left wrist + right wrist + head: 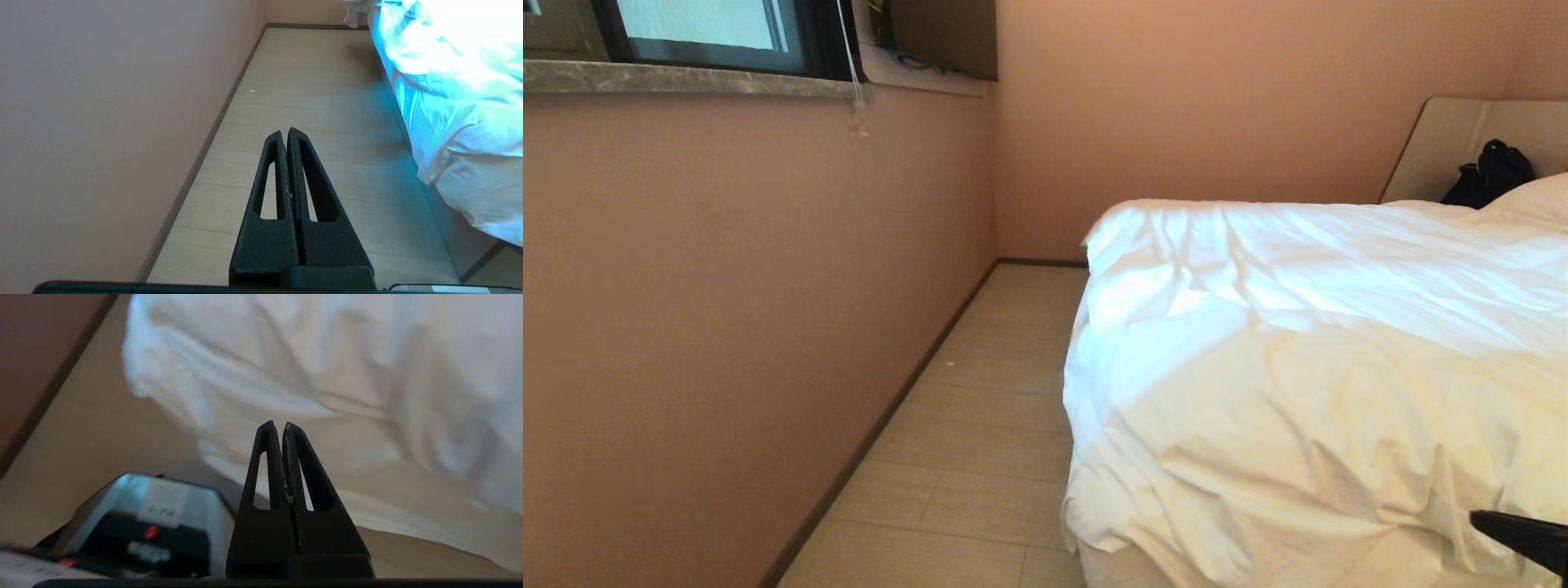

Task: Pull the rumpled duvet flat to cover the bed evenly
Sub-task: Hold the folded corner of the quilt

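Rumpled duvet on bed

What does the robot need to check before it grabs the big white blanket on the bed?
1. Duvet within sight: ok, it lies rumpled over the bed's near corner.
2. Right gripper aimed at the duvet: ok, it points at the hanging folds but is not touching them.
3. Right gripper open for grabbing: not ok, its fingers are shut.
4. Left gripper out of the way: ok, shut, over the bare floor beside the bed.
5. Bed top free of clutter: not ok, a black item sits by the headboard.
6. Duvet already flat: not ok, still creased and bunched.
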Robot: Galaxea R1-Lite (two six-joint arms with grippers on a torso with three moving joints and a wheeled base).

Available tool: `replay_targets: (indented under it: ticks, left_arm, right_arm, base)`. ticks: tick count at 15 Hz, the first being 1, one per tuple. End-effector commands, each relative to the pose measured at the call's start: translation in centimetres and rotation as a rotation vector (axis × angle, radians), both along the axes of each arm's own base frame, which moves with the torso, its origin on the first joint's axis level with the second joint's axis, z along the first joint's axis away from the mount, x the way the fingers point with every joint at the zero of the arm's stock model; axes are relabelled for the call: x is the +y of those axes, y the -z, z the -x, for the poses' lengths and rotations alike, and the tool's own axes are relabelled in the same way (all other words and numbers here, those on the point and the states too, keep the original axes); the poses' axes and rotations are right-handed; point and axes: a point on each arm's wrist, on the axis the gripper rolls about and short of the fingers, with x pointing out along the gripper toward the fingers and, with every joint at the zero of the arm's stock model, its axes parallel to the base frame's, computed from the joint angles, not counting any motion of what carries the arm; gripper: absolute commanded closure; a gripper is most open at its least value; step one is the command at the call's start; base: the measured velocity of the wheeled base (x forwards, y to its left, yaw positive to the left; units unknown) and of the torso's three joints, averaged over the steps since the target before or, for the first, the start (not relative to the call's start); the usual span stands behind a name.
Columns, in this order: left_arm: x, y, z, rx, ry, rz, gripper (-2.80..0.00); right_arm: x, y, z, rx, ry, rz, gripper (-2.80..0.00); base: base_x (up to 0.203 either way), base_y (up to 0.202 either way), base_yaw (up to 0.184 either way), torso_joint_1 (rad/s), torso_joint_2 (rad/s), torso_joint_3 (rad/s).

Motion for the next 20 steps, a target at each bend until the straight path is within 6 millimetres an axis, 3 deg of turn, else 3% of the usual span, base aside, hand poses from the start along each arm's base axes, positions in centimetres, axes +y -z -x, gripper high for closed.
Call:
replay_targets:
  ticks: [1,7,11,12,15,20]
  left_arm:
    - [0.0,0.0,0.0,0.001,0.0,0.0,0.0]
    - [0.0,0.0,0.0,0.001,-0.001,0.0,0.0]
    - [0.0,0.0,0.0,0.002,-0.002,0.0,0.0]
    - [0.0,0.0,0.0,0.0,-0.001,0.0,0.0]
    - [0.0,0.0,0.0,0.001,-0.003,-0.001,0.0]
    - [0.0,0.0,0.0,0.001,-0.001,0.0,0.0]
  right_arm:
    - [3.1,0.5,-5.7,0.134,-0.005,-0.177,0.0]
    - [7.3,4.5,-9.9,0.356,0.008,-0.127,0.0]
    - [7.9,6.6,-11.1,0.407,0.041,-0.069,0.0]
    - [8.1,7.0,-11.5,0.409,0.043,-0.068,-2.8]
    - [8.6,8.4,-12.6,0.418,0.046,-0.063,-2.8]
    - [9.1,8.9,-13.7,0.423,0.042,-0.057,-2.8]
  base:
    - [0.0,0.0,0.0,0.0,0.0,0.0]
    - [0.0,0.0,0.0,0.0,0.0,0.0]
    - [0.0,0.0,0.0,0.0,0.0,0.0]
    - [0.0,0.0,0.0,0.0,0.0,0.0]
    - [0.0,0.0,0.0,0.0,0.0,0.0]
    - [0.0,0.0,0.0,0.0,0.0,0.0]
